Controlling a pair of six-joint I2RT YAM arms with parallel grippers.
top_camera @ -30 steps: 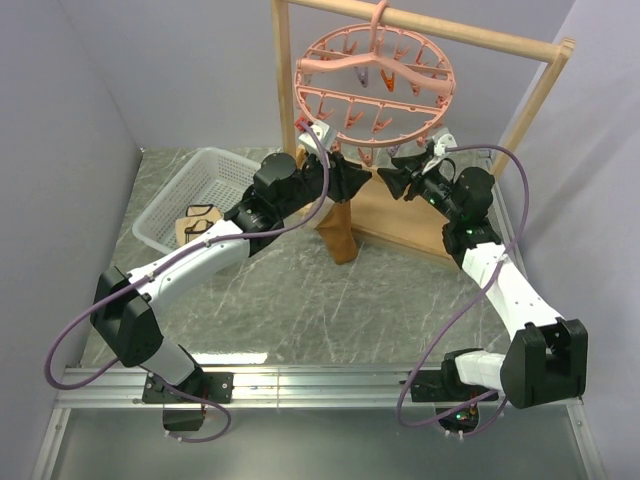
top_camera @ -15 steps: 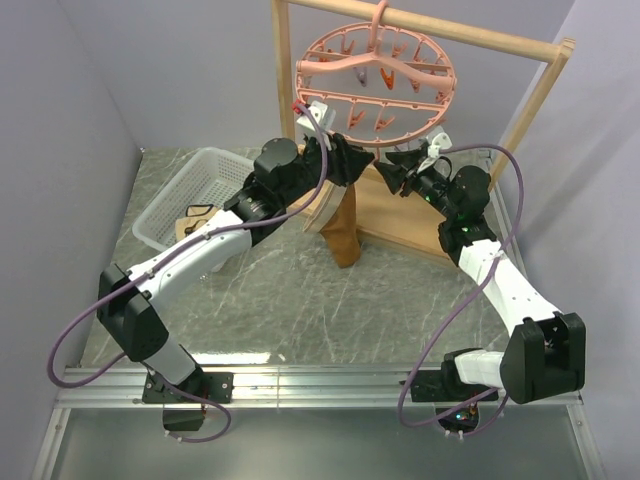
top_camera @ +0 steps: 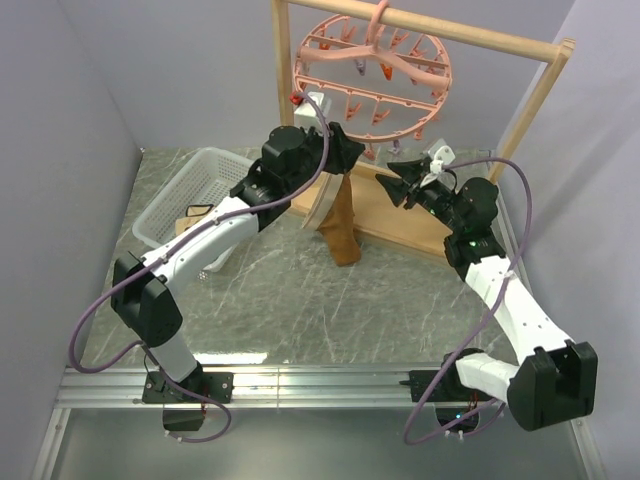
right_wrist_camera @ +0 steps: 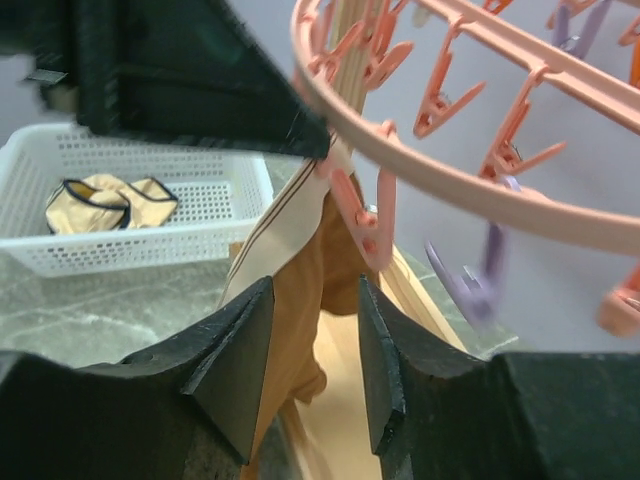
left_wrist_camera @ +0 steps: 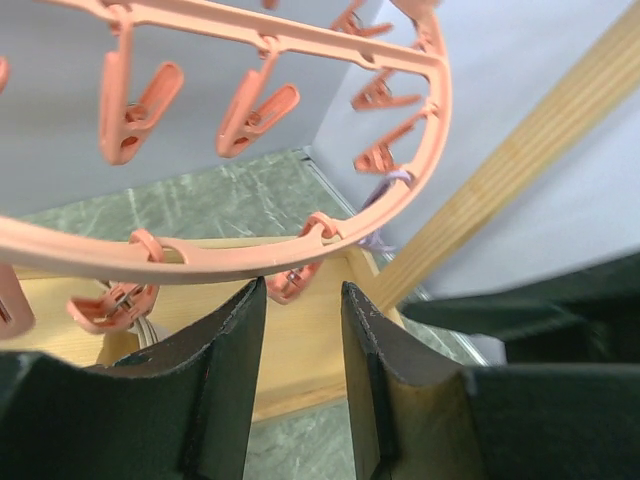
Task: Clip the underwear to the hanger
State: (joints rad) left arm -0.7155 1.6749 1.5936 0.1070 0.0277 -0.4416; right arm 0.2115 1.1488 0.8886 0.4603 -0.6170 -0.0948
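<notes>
Room: grey walls, a grey-green marbled bench (top_camera: 300,300), and one wooden rack frame (top_camera: 470,33) at the back.
Underwear (top_camera: 343,235): one pair of rust-brown soft boxer-briefs with a tan waistband, dangling just under the ring's near edge.
Hanger (top_camera: 372,62): one round salmon-pink plastic ring, hooked on the rack. Its clips are too crowded to count.
Left claw (top_camera: 338,152): jaws spread with no cloth between them. The waistband hangs at its tip, held by a clip at one end.
Right claw (top_camera: 395,180): spread, empty, close by.
Progress: the garment is up at the clips, but a clip holds only one end of the waistband, so the other end likely remains.
Others: one white plastic basket (top_camera: 170,192) holding one beige dark-trimmed garment (top_camera: 197,215).
</notes>
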